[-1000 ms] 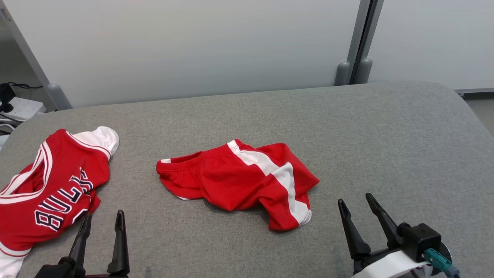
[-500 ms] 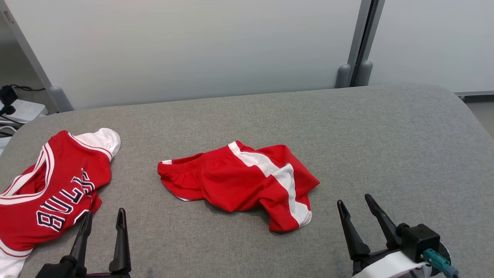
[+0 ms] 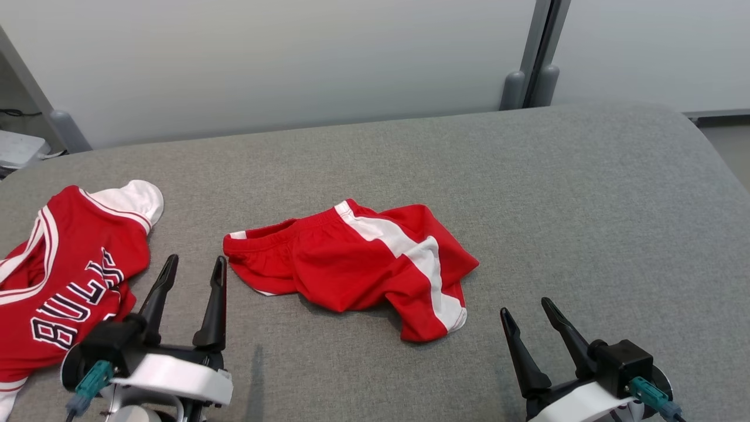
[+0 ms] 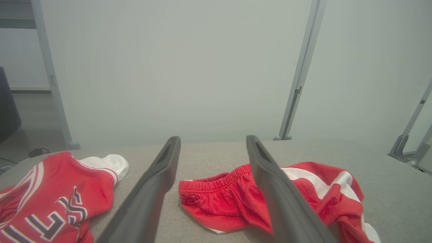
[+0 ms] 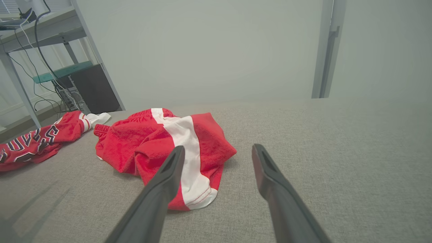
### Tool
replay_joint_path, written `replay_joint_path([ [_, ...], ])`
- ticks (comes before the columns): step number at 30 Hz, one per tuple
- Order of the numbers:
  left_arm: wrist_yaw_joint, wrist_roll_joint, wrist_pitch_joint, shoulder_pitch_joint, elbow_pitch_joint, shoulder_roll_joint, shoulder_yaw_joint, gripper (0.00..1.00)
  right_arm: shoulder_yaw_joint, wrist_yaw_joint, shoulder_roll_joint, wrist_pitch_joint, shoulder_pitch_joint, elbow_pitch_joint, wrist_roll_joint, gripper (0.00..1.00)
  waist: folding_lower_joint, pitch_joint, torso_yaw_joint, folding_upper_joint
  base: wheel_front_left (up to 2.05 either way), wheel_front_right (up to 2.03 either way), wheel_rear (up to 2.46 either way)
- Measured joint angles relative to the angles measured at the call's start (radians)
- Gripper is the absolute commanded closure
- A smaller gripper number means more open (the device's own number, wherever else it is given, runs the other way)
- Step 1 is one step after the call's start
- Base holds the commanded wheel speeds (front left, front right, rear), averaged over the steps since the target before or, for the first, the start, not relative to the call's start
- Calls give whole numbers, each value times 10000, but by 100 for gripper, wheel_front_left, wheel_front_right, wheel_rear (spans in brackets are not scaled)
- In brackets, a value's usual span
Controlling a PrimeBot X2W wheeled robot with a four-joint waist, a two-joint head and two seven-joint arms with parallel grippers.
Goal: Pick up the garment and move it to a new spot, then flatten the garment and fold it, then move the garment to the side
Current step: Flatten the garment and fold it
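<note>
Red shorts (image 3: pixel 351 258) with a white side stripe lie crumpled in the middle of the grey padded table (image 3: pixel 586 205), waistband to the left. My left gripper (image 3: pixel 195 259) is open just left of the waistband, apart from it; in the left wrist view the left gripper (image 4: pixel 213 138) frames the waistband of the shorts (image 4: pixel 222 199). My right gripper (image 3: pixel 525 306) is open and empty, right of the shorts' lower hem. In the right wrist view the right gripper (image 5: pixel 218 147) has the shorts (image 5: pixel 141 141) ahead on the left.
A red jersey (image 3: pixel 70 264) with white trim and lettering lies at the table's left edge, beside my left arm; it also appears as the jersey (image 4: pixel 57 192) and jersey (image 5: pixel 40 141). A pale wall with grey posts (image 3: pixel 527 88) stands behind the table.
My left gripper has moved forward and right, from the near edge to just beside the shorts' waistband. The head camera shifted slightly. The right gripper and both garments stayed put.
</note>
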State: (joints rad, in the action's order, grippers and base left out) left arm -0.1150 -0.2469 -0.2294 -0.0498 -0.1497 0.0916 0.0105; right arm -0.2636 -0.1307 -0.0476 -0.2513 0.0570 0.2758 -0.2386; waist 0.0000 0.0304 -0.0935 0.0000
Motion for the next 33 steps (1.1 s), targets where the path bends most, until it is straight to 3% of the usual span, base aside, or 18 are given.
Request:
replay_joint_path([
  [5,-71,-61,552,-1270,-734,362,725,0,35,0,-2,0,191,-10,23,0,0,463,-176,0,0,0,0],
  [15,-86,-759,1657,-4325,-2949,500,1728,0,69,0,-4,0,820,-405,92,0,0,1407,-550,0,0,0,0],
  [22,-86,-1567,3158,-6238,-4102,679,3344,0,224,0,-4,0,1040,-504,150,0,1,2207,-861,0,0,0,0],
  [26,-86,-1962,4389,-7186,-4441,1129,4418,0,228,0,2,0,1271,-525,201,0,1,2538,-1039,0,0,0,0],
  [33,-86,-2573,5607,-7599,-4892,1551,5407,0,228,0,0,0,1377,-633,192,0,1,2680,-1406,0,0,0,0],
])
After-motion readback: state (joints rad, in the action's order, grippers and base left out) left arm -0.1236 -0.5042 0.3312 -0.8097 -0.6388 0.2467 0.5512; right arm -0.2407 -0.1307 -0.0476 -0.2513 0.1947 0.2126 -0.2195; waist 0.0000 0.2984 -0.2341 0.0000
